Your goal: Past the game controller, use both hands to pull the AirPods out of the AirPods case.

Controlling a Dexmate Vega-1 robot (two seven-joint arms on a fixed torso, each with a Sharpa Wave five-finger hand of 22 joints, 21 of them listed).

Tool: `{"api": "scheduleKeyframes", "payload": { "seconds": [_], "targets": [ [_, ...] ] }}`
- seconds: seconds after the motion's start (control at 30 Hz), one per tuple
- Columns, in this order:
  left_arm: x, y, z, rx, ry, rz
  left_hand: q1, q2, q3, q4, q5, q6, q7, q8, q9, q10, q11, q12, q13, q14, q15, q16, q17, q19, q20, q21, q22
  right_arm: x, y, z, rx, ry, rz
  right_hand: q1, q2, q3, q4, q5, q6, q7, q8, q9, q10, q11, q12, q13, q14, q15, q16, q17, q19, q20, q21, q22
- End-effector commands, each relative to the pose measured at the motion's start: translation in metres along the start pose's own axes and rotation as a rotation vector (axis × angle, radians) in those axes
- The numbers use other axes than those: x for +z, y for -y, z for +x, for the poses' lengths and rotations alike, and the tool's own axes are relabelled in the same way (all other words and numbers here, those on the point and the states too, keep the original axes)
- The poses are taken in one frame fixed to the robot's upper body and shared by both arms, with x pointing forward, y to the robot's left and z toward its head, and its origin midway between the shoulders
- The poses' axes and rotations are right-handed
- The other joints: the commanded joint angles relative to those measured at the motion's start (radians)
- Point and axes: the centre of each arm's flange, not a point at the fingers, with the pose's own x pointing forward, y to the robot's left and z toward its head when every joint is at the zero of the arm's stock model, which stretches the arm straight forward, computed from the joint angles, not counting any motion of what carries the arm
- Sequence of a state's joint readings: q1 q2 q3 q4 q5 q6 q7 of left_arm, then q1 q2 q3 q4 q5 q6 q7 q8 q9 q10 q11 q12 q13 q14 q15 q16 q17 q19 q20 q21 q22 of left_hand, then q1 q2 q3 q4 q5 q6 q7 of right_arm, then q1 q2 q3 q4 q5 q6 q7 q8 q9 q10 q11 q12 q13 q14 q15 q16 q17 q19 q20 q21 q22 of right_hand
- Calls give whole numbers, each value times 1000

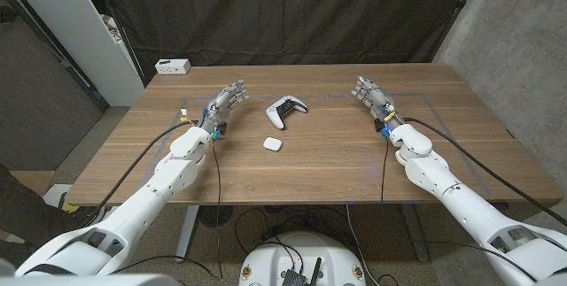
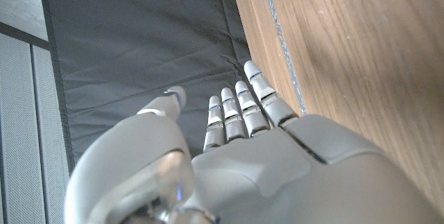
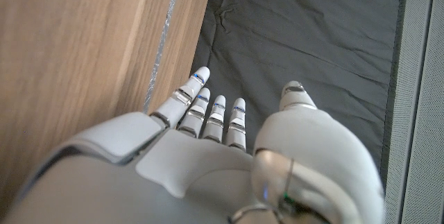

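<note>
Hands, left (image 1: 225,102) and right (image 1: 371,93), flank the white game controller (image 1: 286,111), fingers spread and empty, small white rounded AirPods case (image 1: 272,143) just before it.

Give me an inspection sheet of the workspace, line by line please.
Surface: wooden table, tape lines near its edges.
Job's things: white AirPods case, lid closed, lying nearer the robot than the white game controller.
Clutter: a white box on the table.
Hands: left hand and right hand open, holding nothing, apart from both things.
Cables: black cables run along both arms.
Surroundings: dark curtain, white box on the table's back left corner, white shelf.
</note>
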State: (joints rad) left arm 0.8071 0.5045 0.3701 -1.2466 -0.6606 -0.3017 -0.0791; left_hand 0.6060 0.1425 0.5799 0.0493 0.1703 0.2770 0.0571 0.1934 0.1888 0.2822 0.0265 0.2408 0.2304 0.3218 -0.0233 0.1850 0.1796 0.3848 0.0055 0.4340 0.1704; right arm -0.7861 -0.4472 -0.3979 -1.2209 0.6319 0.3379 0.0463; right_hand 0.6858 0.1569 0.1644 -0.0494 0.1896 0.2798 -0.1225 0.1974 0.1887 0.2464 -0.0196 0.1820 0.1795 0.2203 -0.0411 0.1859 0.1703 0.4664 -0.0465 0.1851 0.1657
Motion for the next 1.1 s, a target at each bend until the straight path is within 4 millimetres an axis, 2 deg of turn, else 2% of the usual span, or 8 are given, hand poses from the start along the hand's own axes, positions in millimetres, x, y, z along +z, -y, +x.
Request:
{"api": "scheduleKeyframes", "payload": {
  "seconds": [0.03,0.17,0.2,0.3,0.33,0.47,0.9,1.1],
  "targets": [
    [5,-11,-3,-20,-5,33,32,-13,10,-35,9,13,-3,6,2,16,-4,7,6,7,-3,3,-1,9,-3,-3,4,-2,-21,12,19,5,-17,20,-3,10,-15,5,1,-102,4,5,17,1,7,4,16,-36,5,5,9,-22,4,2],
    [11,-16,-7,-37,-19,86,62,-36,-2,-94,9,26,-21,10,6,12,-16,9,18,-11,1,0,-2,-17,6,-24,6,6,-24,8,33,0,-69,27,-10,10,-35,2,26,10,13,8,35,4,9,7,29,-38,6,5,4,-10,4,2],
    [12,-17,-8,-42,-21,102,66,-38,-8,-103,8,25,-26,10,8,7,-16,9,22,-19,1,0,-1,-31,8,-32,6,9,-25,7,35,-1,-79,33,-9,14,-43,2,25,-102,10,10,38,4,11,8,29,-37,6,7,3,-10,4,2],
    [18,-22,-12,-62,-35,151,77,-57,-31,-134,3,30,-34,13,12,-10,-22,8,34,-52,5,-4,0,-63,25,-54,6,14,-27,4,46,-10,-112,26,-13,9,-48,1,33,52,12,9,47,2,11,10,29,-39,5,6,-3,-4,3,2],
    [19,-23,-13,-65,-40,167,80,-63,-38,-143,2,29,-38,13,13,-15,-28,8,38,-63,5,-5,0,-76,27,-62,6,17,-28,2,48,-14,-121,29,-15,9,-55,-1,45,-62,14,10,35,-7,7,13,23,-39,3,7,3,-2,8,3],
    [24,-28,-19,-68,-38,199,85,-75,-55,-160,0,42,-51,18,15,-26,-31,8,48,-79,6,-4,0,-88,26,-74,7,25,-36,-6,62,-36,-191,32,-23,7,-71,-3,74,44,19,13,48,4,11,16,22,-38,3,6,-28,16,1,3],
    [34,-34,-29,-136,-64,332,91,-90,-87,-182,0,58,-75,22,19,-59,-32,5,65,-127,8,-9,0,-123,27,-103,7,32,-64,-29,58,-86,-376,63,-50,6,-97,-2,122,9,23,19,28,-14,15,26,-28,-30,2,10,-97,64,-2,4],
    [40,-33,-38,-208,-139,528,67,-269,-234,-193,86,102,-190,24,18,-158,-41,-11,89,-293,23,-12,6,-224,37,-195,8,30,-65,-31,47,-79,-382,66,-55,5,-99,-1,120,7,21,19,26,-15,15,26,-29,-31,2,10,-101,65,-2,3]
  ]
}}
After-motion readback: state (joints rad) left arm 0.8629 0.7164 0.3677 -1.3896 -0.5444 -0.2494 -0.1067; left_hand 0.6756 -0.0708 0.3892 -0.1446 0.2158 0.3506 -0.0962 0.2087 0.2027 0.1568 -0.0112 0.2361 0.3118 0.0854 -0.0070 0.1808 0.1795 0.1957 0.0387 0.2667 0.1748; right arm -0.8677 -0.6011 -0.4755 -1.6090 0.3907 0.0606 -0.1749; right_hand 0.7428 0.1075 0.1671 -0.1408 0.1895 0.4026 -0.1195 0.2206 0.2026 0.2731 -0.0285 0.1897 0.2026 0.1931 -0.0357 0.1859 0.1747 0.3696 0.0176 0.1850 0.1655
